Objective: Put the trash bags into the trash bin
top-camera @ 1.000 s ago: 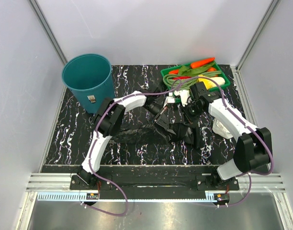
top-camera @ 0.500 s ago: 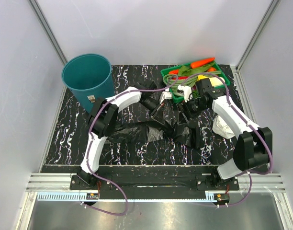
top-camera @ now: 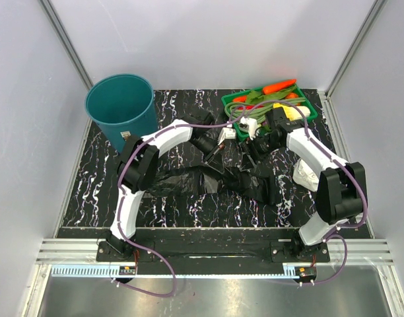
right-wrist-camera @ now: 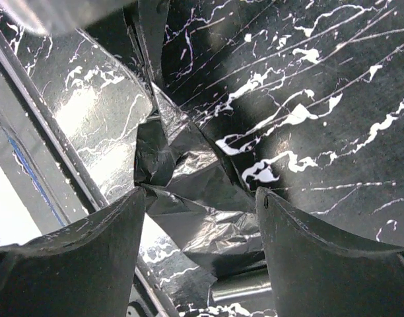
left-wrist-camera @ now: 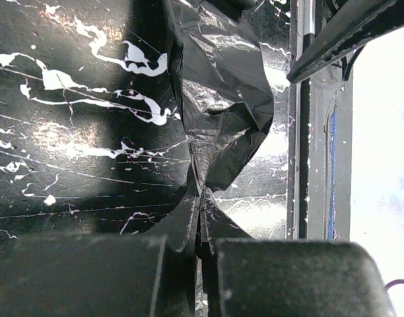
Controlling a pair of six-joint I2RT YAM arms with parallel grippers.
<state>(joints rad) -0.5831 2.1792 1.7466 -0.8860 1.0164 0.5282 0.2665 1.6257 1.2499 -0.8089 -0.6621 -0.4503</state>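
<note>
From the top view I cannot cleanly separate the trash bags (top-camera: 212, 179) from the black marbled table (top-camera: 96, 188), nor count them. The dark film runs in one wrinkled band across the middle, partly under both arms. The left fingers (top-camera: 214, 152) blend into it there. On the left wrist camera they are cut off at the bottom edge, yet I see them pressed together on a twisted neck of film (left-wrist-camera: 222, 99), which fans out over the table beyond. The right fingers (right-wrist-camera: 201, 195) stand wide apart above crumpled film (right-wrist-camera: 182, 172), gripping nothing I can see. A second ago they were closed; now they have let go. The left arm has drawn its bag back towards the trash bin (top-camera: 139, 122), which stands at the far left corner with no film visible inside.
</note>
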